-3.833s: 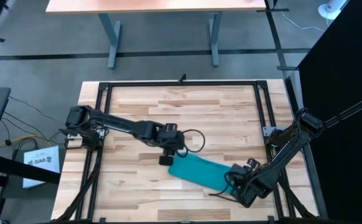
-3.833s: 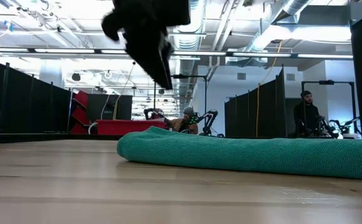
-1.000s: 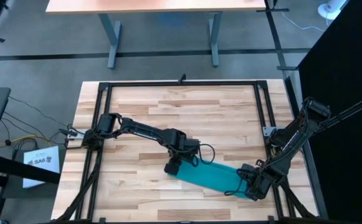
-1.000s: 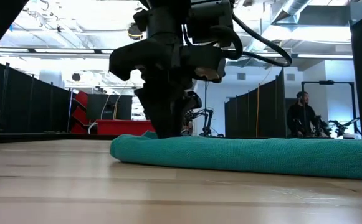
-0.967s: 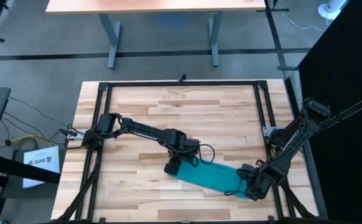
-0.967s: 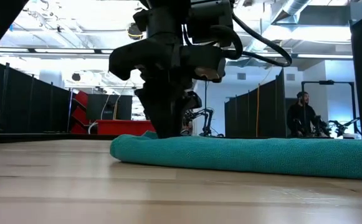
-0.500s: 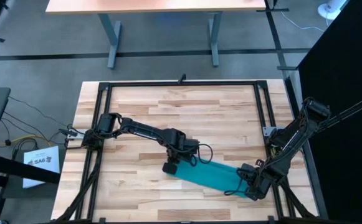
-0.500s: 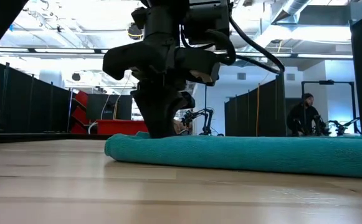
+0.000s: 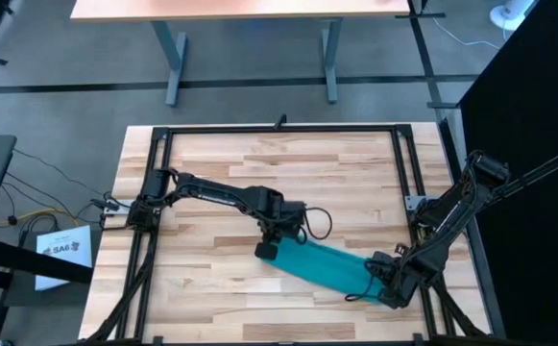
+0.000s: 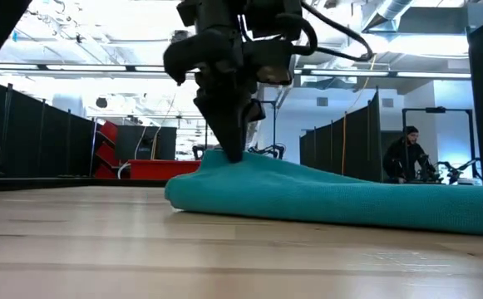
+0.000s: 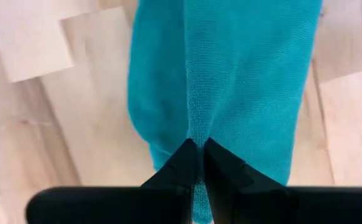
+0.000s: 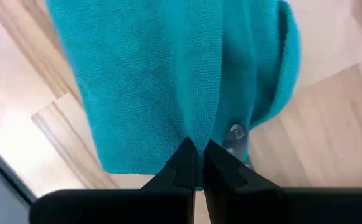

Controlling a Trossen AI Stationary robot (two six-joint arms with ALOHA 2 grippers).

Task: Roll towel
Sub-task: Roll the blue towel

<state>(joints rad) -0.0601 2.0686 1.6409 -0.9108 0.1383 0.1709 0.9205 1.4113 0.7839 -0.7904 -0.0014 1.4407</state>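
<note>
The teal towel (image 9: 325, 268) lies as a long folded strip slanting across the near part of the wooden table (image 9: 221, 173). My left gripper (image 9: 270, 247) is at the strip's left end, shut on the cloth. There the towel rises to a low peak (image 10: 224, 159), while the rest (image 10: 366, 206) lies on the table. My right gripper (image 9: 378, 285) is at the strip's right end, near the table's near right corner, also shut on the towel (image 12: 156, 81). My left gripper pinches a raised ridge of cloth (image 11: 193, 127) at the towel's left end between its two fingertips. The fingers (image 10: 231, 133) point down from above. The pinched cloth is drawn up into a peak; the strip slopes away to the table. My right gripper pinches the cloth (image 12: 196, 132) at the towel's right end between its two fingers, coming from above. One layer or several, I cannot tell. The towel around the pinch lies on the table.
A black frame (image 9: 279, 129) runs round the tabletop. Bare wood stretches over the far half and the near left. In the low view a person (image 10: 407, 154) stands far off in the room behind.
My left gripper has risen and shifted a little toward the far right, drawing the towel's left end up from flat into a peak and pulling that end slightly along the table. The right end has stayed where it was.
</note>
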